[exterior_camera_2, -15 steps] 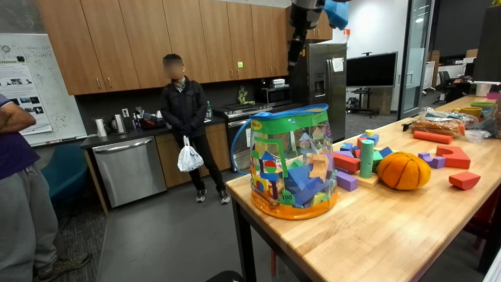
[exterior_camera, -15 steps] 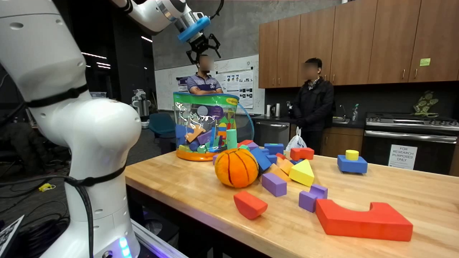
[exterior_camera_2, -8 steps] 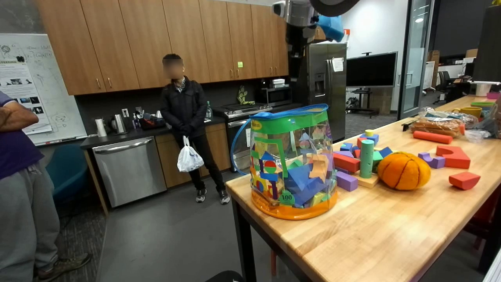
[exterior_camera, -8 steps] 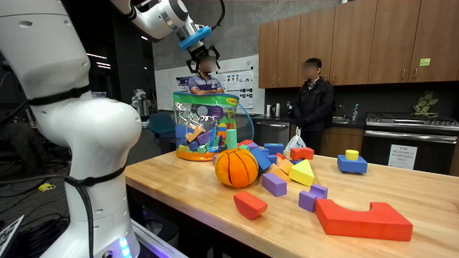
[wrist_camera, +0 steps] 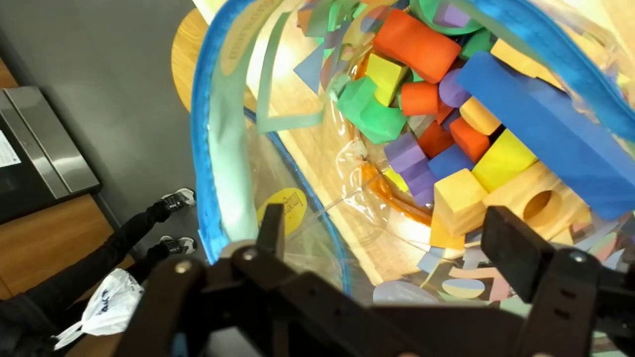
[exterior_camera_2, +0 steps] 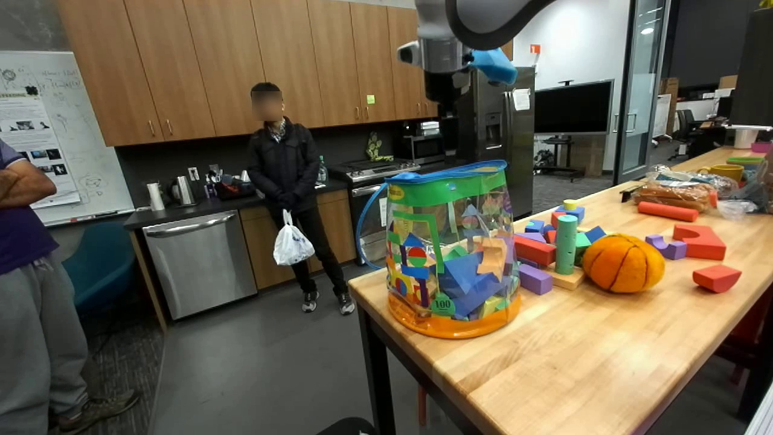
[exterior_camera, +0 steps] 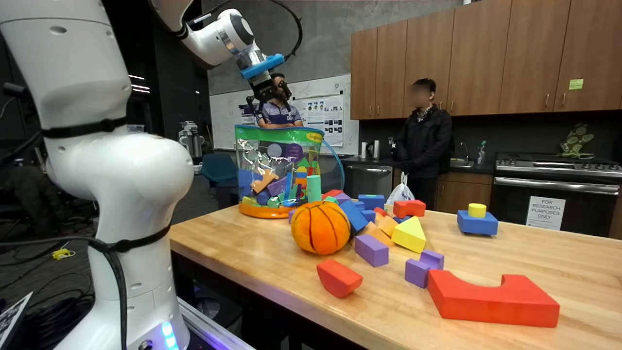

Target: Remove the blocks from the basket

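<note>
The clear basket stands on the table with its green band and blue rim at the top, in both exterior views (exterior_camera: pixel 279 135) (exterior_camera_2: pixel 450 190). My gripper (exterior_camera: pixel 272 109) is open and empty, just above the basket's open top; it also shows dark in an exterior view (exterior_camera_2: pixel 448 136). In the wrist view my fingers (wrist_camera: pixel 384 213) are wide apart, over the basket's rim (wrist_camera: pixel 201 148) side. Inside lie several blocks: a long blue block (wrist_camera: pixel 545 129), a red block (wrist_camera: pixel 416 44), a green block (wrist_camera: pixel 372 111), a yellow block (wrist_camera: pixel 503 158) and a wooden block with a hole (wrist_camera: pixel 540 201).
An orange basketball (exterior_camera: pixel 320 227) and several loose blocks lie beside the basket, with a green cylinder (exterior_camera_2: pixel 566 244) upright. A red arch block (exterior_camera: pixel 493 299) lies near the front. Bagged items (exterior_camera_2: pixel 682 193) lie farther along the table (exterior_camera_2: pixel 543 362). Two people stand behind.
My gripper has come down toward the basket's open top, fingers still apart. The basket and blocks have not moved.
</note>
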